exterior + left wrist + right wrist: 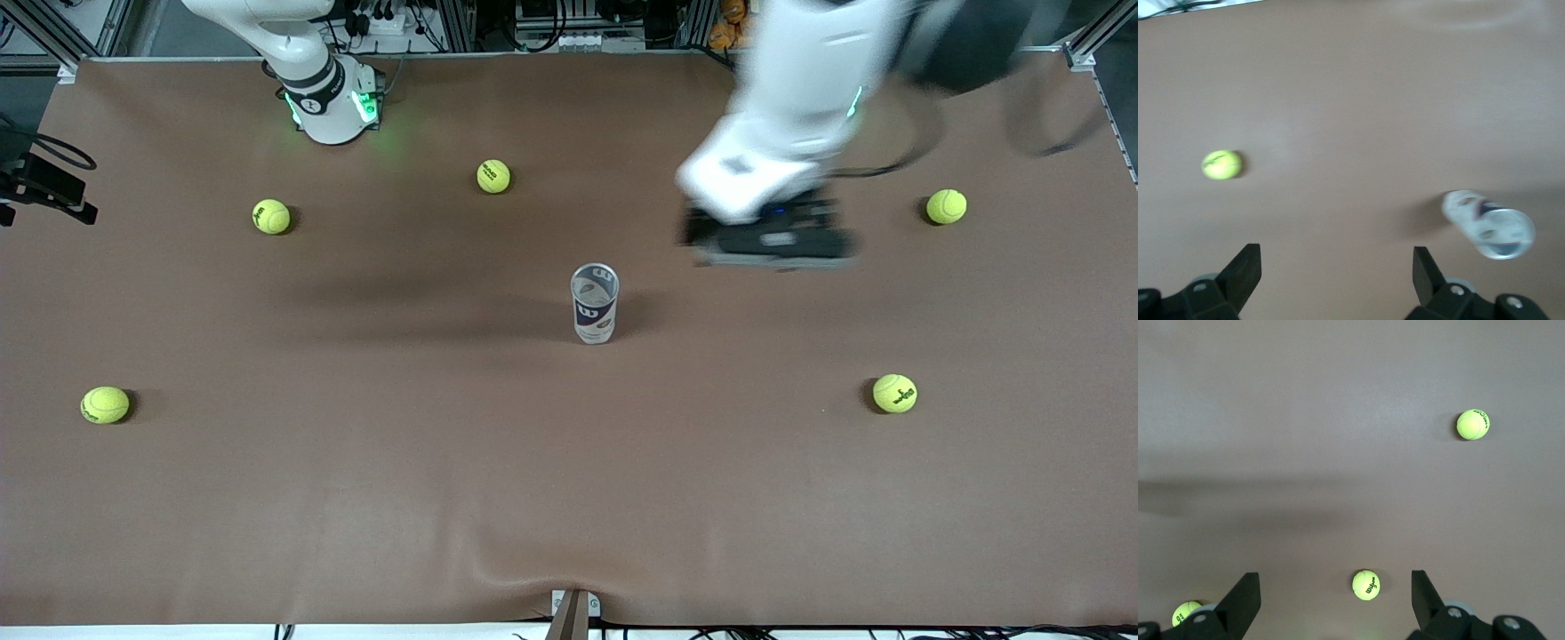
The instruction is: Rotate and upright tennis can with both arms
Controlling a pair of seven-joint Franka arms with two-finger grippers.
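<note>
The tennis can [595,302] stands upright in the middle of the table, open metallic rim up, navy and white label with a "W". It also shows in the left wrist view [1488,223]. My left gripper [772,249] hangs blurred in the air over bare table, toward the left arm's end from the can and apart from it. In its wrist view the left gripper [1336,267] is open and empty. My right gripper [1336,590] is open and empty, high over the table. It is partly in the front view, at the left edge, where the right arm's base [331,102] also shows.
Several yellow-green tennis balls lie scattered on the brown table [356,498]: one [493,176] near the right arm's base, one [946,206] and one [894,393] toward the left arm's end, others [271,216] [105,404] toward the right arm's end. One ball [1366,585] lies below the right gripper.
</note>
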